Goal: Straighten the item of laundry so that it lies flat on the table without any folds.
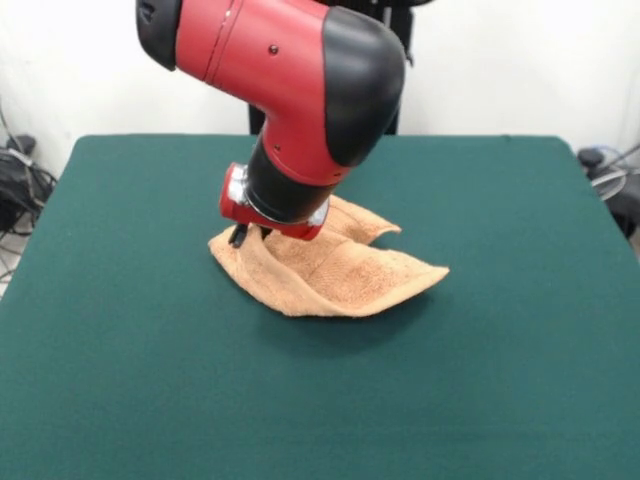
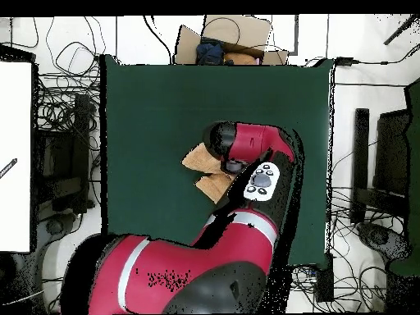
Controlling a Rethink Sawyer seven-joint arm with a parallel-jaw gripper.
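Centrally, the peach towel point(image 1: 335, 275) is lying folded and rumpled on the green surface point(image 1: 120, 380), the arm point(image 1: 300, 90) hanging over its corner, jaw state indiscernible.

We saw a robotics laboratory, not a home. A red and black robot arm point(image 1: 290, 90) stood at a large table point(image 1: 520, 330) covered with dark green cloth, in front of a plain white wall point(image 1: 520, 60). From above, many loose black cables point(image 2: 61, 107) lay on the pale floor around the table, together with dark equipment boxes point(image 2: 361, 160) on the right side. A cardboard box point(image 2: 238, 33) rested at the far edge of the table, and a white board or desk point(image 2: 16, 156) stood on the left side.
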